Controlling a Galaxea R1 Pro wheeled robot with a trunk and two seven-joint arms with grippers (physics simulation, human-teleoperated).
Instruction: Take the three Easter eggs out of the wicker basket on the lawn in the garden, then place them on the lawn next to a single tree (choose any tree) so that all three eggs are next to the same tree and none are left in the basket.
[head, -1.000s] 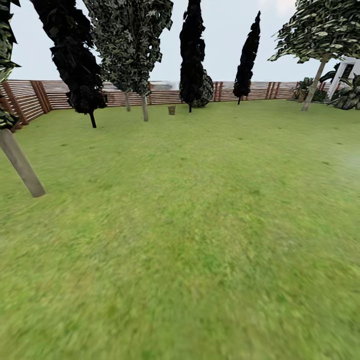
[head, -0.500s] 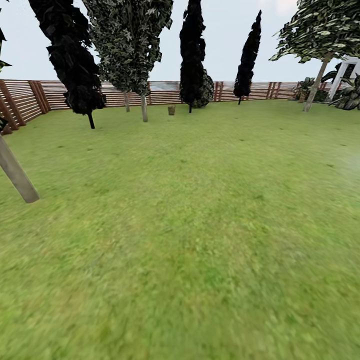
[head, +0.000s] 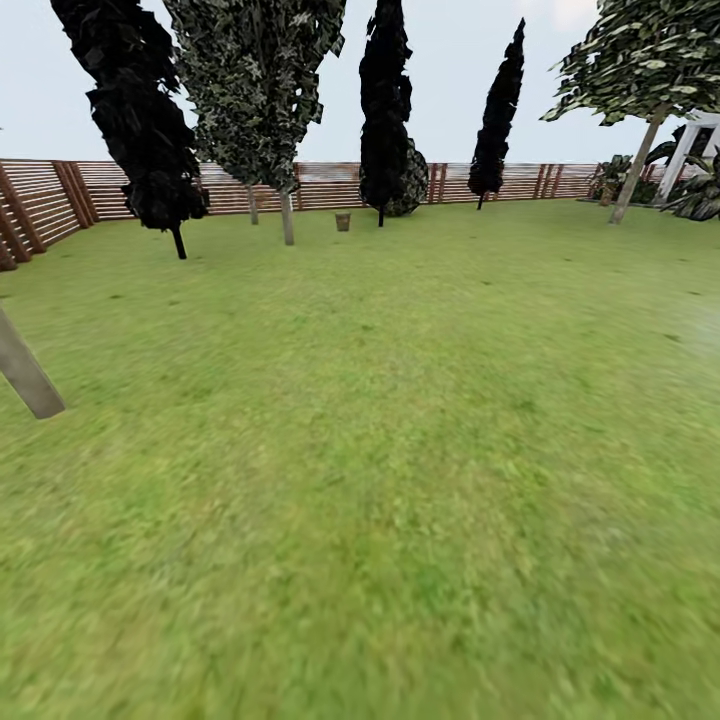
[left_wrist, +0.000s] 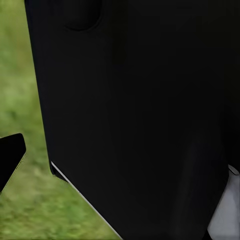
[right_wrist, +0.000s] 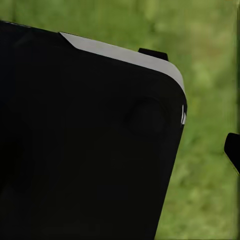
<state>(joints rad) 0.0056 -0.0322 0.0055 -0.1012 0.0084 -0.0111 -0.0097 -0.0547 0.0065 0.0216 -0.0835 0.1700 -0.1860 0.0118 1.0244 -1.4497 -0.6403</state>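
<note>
Nearest you, mottled green lawn (head: 400, 480) fills the lower frame. One slanted pale grey trunk (head: 25, 370) at left edge has slid lower and further out than before. Far off, upper centre, one small brown wicker basket (head: 343, 221) stands before the slatted wooden fence (head: 330, 186); its eggs, probably inside, are too small to see. Whether either gripper is apart or closed, you cannot tell.
</note>
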